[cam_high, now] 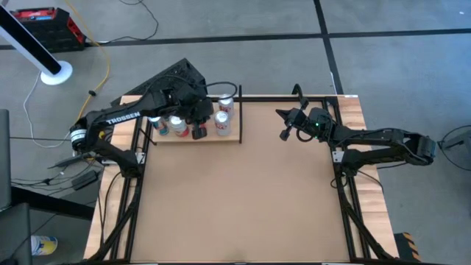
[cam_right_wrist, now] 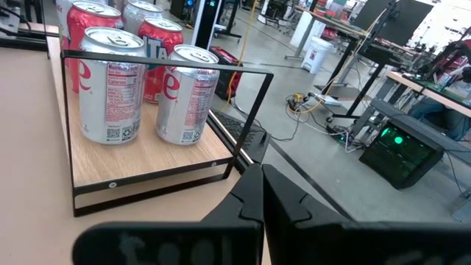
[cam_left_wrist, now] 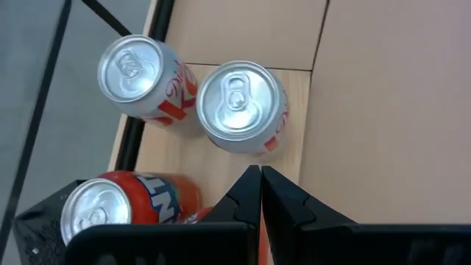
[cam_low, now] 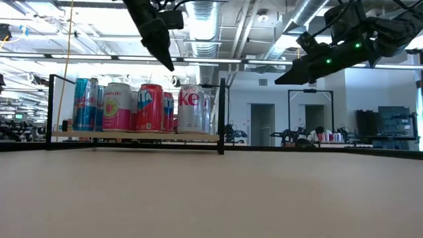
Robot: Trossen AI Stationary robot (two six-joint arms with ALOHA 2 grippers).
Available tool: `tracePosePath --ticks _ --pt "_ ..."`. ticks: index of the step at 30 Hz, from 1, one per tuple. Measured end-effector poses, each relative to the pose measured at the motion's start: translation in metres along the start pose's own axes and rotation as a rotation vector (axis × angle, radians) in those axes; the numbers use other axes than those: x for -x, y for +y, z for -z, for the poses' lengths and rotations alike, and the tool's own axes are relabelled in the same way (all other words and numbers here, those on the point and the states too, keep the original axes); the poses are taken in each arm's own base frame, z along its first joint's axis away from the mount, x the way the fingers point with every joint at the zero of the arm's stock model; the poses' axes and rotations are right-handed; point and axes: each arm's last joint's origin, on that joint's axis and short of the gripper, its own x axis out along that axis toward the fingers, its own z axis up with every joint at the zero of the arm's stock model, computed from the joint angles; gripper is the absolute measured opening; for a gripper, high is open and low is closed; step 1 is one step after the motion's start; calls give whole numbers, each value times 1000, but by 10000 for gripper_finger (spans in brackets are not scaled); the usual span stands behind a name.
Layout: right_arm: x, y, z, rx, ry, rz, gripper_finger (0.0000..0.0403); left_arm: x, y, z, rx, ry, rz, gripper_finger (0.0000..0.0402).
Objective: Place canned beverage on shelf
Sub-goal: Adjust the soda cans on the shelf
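The shelf (cam_high: 232, 138), a pale-wood panel with thin black rods, stands at the table's far left and holds several upright cans. Among them are two silver cans (cam_left_wrist: 241, 105) (cam_left_wrist: 140, 73), an orange one (cam_left_wrist: 110, 206) and a red one (cam_low: 151, 106). My left gripper (cam_left_wrist: 260, 185) is shut and empty. It hangs above the cans, pointing down, clear of their tops in the low view (cam_low: 169, 65). My right gripper (cam_high: 282, 135) is shut and empty. It hovers above the table to the right of the shelf and faces the silver cans (cam_right_wrist: 110, 81).
The shelf's black rod frame (cam_right_wrist: 169, 70) rises around the cans. The brown tabletop (cam_high: 243, 199) spreads in front of the shelf and between the arms. Black table-frame bars (cam_high: 346, 191) run along both sides.
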Motion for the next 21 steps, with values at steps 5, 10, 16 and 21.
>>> tracePosePath --ticks 5,10,16,21 --pt "0 0 0 0 0 0 21 -6 -2 6 12 19 4 0" --pt "0 0 0 0 0 0 21 -28 -10 25 15 57 21 0" --pt "0 0 0 -1 0 1 21 -41 -13 29 -12 -6 -1 0" --pt "0 0 0 0 0 1 21 -44 -13 28 -12 -48 -16 0"
